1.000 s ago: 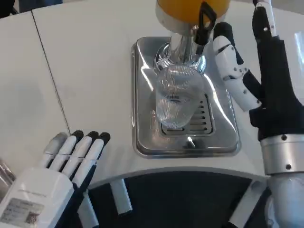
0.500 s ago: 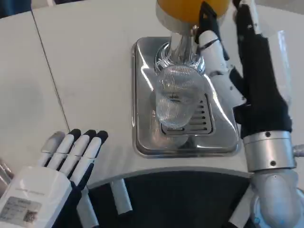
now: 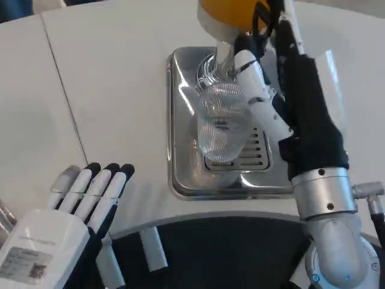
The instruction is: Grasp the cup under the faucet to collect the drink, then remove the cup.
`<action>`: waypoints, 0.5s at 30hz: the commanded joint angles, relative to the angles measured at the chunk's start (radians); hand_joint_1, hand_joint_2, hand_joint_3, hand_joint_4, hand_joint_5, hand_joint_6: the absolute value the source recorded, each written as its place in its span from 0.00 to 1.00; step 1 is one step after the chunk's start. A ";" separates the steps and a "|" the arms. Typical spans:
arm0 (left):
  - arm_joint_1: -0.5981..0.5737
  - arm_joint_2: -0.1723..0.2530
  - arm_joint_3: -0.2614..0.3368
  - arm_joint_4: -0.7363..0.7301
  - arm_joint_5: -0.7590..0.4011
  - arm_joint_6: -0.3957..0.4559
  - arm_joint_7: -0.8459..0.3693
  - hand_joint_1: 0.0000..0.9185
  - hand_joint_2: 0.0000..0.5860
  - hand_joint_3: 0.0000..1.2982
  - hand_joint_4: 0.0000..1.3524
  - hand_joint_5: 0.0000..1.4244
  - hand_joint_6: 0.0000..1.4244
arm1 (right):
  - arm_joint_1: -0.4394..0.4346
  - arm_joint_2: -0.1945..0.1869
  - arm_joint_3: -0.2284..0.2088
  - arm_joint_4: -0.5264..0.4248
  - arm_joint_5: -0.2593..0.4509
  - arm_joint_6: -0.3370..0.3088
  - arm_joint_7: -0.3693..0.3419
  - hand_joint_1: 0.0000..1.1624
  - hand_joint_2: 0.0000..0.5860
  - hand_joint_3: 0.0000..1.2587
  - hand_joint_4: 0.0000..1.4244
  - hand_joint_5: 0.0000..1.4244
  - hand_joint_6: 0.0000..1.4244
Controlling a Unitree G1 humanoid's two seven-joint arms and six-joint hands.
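Observation:
A clear ribbed plastic cup (image 3: 221, 127) stands empty on the steel drip tray (image 3: 182, 120), right under the chrome faucet (image 3: 224, 60) of the dispenser with the orange tank (image 3: 231, 11). My right hand (image 3: 283, 90) reaches along the cup's right side, palm edge toward me. Its thumb (image 3: 255, 84) is up above the cup, near the black tap lever (image 3: 260, 24). The other fingers run up behind the lever, and they do not close on the cup. My left hand (image 3: 66, 223) is held above the table at the lower left, fingers straight.
The white table (image 3: 108, 84) has a dark seam (image 3: 60, 84) running down its left part. Its curved front edge (image 3: 210, 211) passes just below the tray, with dark floor and white frame bars beneath.
My right hand has moved left and forward from beside the tray until its thumb is near the tap lever. The left hand has stayed put.

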 commanded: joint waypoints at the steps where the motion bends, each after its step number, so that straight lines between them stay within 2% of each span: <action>1: 0.000 -0.006 0.005 0.017 -0.017 0.005 -0.009 0.00 0.12 0.00 0.00 0.00 0.00 | -0.018 -0.005 -0.006 0.005 0.035 0.019 0.026 0.22 0.91 0.00 0.00 0.00 0.00; 8: -0.007 -0.007 0.008 0.026 -0.025 0.005 -0.003 0.00 0.13 0.00 0.00 0.00 0.00 | -0.045 -0.028 -0.012 0.002 0.066 0.060 0.079 0.22 0.91 0.00 0.00 0.00 0.00; 15: -0.014 -0.005 0.008 0.040 -0.034 0.001 0.000 0.00 0.13 0.00 0.00 0.00 0.00 | -0.067 -0.061 -0.005 -0.015 0.059 0.094 0.116 0.20 0.89 0.00 0.00 0.00 0.00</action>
